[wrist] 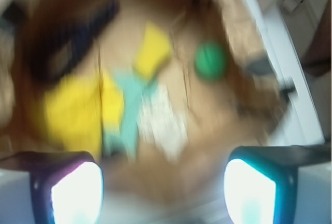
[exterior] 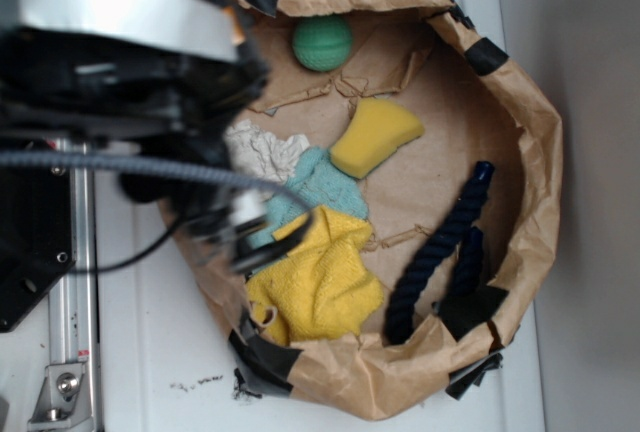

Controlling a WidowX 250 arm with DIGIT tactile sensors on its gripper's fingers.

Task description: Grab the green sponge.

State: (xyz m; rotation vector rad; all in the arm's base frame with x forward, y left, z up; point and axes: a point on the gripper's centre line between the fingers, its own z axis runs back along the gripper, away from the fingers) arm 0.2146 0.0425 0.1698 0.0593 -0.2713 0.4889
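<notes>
Two glowing fingertips of the hand frame the blurred wrist view, spread wide and holding nothing. Beyond them, the green sponge sits untouched at the far edge of the brown paper basin, apart from the yellow sponge.

The sponge is green and round, almost ball-shaped, with faint ridges across its surface (the wrist view is too blurred to confirm them); it lies loose on the brown paper, touching nothing else, near the far edge of the paper-lined hollow; seen from the wrist it sits ahead of the claw and off toward its right finger, well apart from both fingers; in the exterior view it lies well apart from the claw, which is blurred there.
</notes>
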